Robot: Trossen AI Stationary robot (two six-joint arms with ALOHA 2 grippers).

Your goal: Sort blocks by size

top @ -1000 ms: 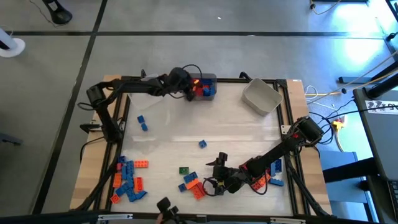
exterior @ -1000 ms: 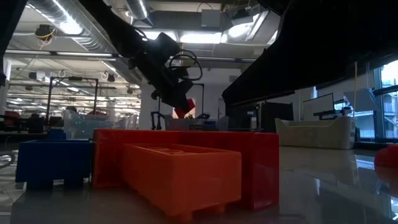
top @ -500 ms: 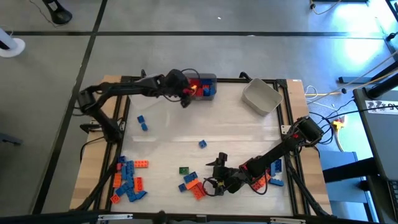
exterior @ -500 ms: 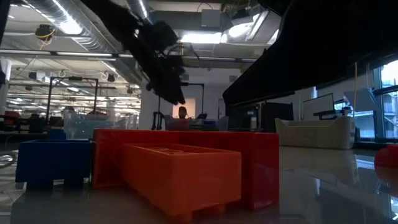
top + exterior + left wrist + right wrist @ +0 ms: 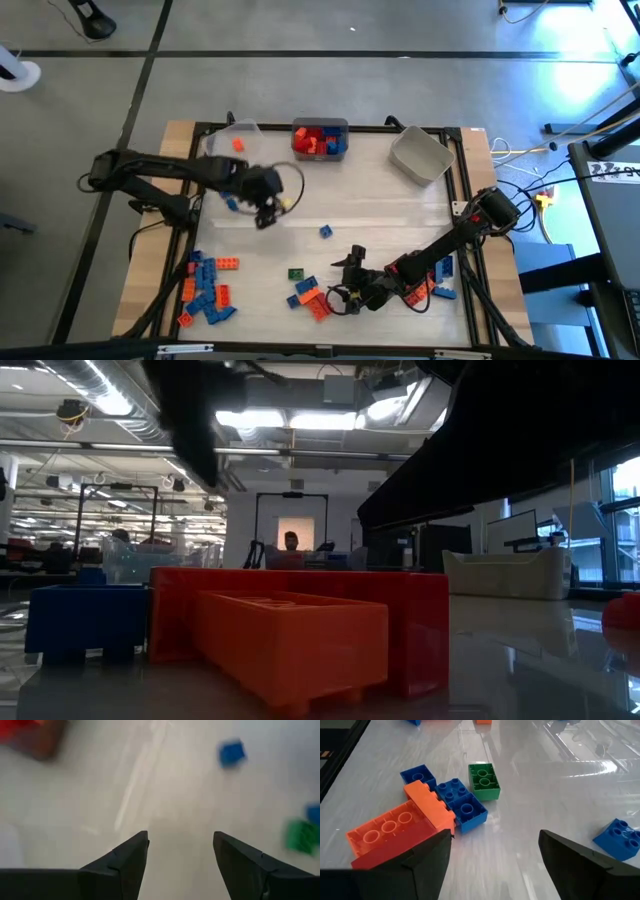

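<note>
A: From above, what is hard to read?

B: The left gripper (image 5: 264,218) is blurred over the worktop (image 5: 380,215), on the open side of the grey bin (image 5: 320,139) of red and blue blocks. Its jaws stand apart with nothing between them. Loose blocks (image 5: 207,290) lie in a heap at the corner well away from that bin.

A: And the right one?

B: The right gripper (image 5: 345,278) sits low, far from the bin, jaws apart, next to an orange block (image 5: 317,308) and a green block (image 5: 296,273).

A: The low view?

B: A red block (image 5: 400,622) and an orange one fill the front, long axes across the picture; the arms are only dark shapes.

A: The left wrist view?

B: Blurred. Jaws apart over bare worktop, a blue block (image 5: 232,753) beyond, a green one cut off at the edge.

A: The right wrist?

B: Jaws apart, empty. The long orange block lies aslant, its end partly behind one jaw, touching two blue blocks; the green block just beside those.
</note>
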